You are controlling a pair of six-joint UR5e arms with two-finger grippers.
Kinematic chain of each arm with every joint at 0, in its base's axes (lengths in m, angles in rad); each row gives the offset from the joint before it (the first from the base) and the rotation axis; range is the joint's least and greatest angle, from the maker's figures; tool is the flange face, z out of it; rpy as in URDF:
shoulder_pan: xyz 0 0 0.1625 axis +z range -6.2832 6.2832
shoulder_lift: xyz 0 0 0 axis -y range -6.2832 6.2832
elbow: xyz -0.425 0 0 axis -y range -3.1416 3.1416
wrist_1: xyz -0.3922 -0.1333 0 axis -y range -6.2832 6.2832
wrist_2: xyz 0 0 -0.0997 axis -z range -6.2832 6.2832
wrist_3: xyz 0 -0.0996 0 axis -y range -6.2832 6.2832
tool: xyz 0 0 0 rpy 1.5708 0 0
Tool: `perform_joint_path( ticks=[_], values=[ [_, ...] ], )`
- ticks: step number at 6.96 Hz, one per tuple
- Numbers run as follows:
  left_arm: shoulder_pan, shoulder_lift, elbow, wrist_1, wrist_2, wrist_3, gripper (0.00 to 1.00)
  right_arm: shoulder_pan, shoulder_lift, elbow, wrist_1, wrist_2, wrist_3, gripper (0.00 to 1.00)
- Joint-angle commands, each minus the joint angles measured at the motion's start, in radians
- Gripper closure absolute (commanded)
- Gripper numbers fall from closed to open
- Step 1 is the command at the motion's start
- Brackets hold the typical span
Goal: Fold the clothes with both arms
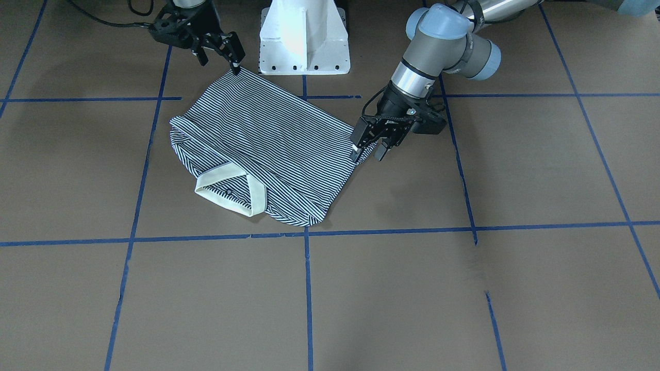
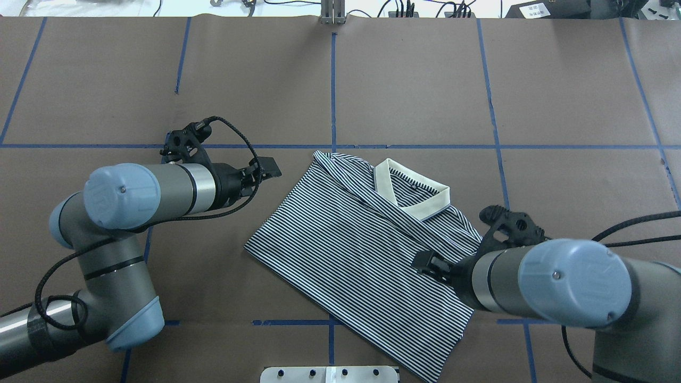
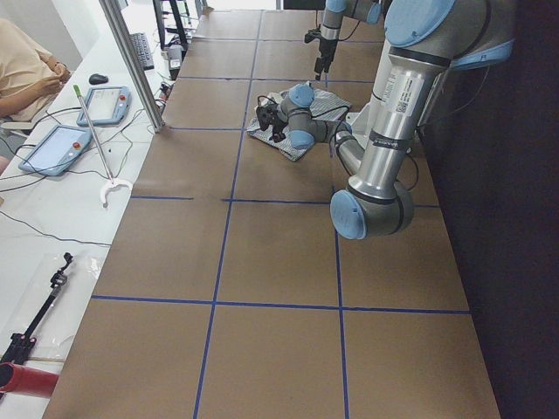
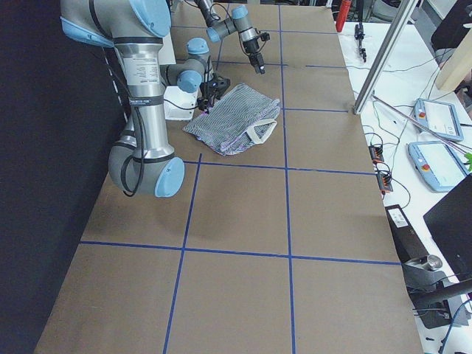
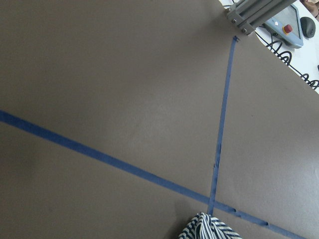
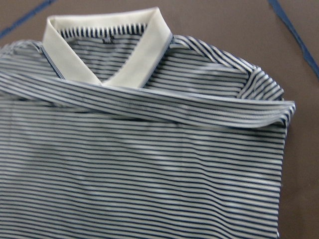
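The striped polo shirt [image 1: 268, 139] lies folded into a rough rectangle on the brown table, its cream collar [image 1: 232, 190] towards the far side from the robot. It also shows in the overhead view [image 2: 351, 250] and fills the right wrist view [image 6: 149, 164]. My left gripper [image 1: 368, 153] hovers by the shirt's left corner with its jaws apart and nothing between them. The left wrist view shows only a tip of shirt [image 5: 207, 229]. My right gripper [image 1: 220, 61] hovers at the corner nearest the base, jaws apart and empty. In the overhead view the right gripper [image 2: 425, 261] is over the shirt.
The white pedestal base [image 1: 304, 41] stands just behind the shirt. Blue tape lines [image 1: 307, 288] grid the table. A metal post [image 3: 131, 61] and teach pendants [image 3: 57, 148] stand on the side bench past the table's far edge, with an operator [image 3: 26, 70] seated there.
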Motion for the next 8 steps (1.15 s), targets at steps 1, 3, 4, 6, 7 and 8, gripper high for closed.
perform_joint_path(
  ticks=[1, 3, 4, 6, 7, 8],
  values=[
    [0.102, 0.082, -0.052, 0.014, 0.044, -0.02, 0.16, 0.126, 0.017, -0.015, 0.005, 0.005, -0.084, 0.0],
    [0.116, 0.089, -0.039, 0.095, 0.049, -0.035, 0.13, 0.187, 0.09, -0.121, 0.011, 0.005, -0.152, 0.0],
    [0.123, 0.09, -0.025, 0.097, 0.052, -0.035, 0.14, 0.19, 0.118, -0.146, 0.011, 0.005, -0.152, 0.0],
    [0.131, 0.071, 0.019, 0.1, 0.054, -0.033, 0.15, 0.19, 0.118, -0.15, 0.011, 0.005, -0.152, 0.0],
    [0.139, 0.075, 0.023, 0.102, 0.055, -0.033, 0.19, 0.194, 0.118, -0.15, 0.011, 0.005, -0.154, 0.0],
    [0.14, 0.077, 0.021, 0.103, 0.089, -0.033, 0.23, 0.197, 0.118, -0.153, 0.011, 0.007, -0.157, 0.0]
  ],
)
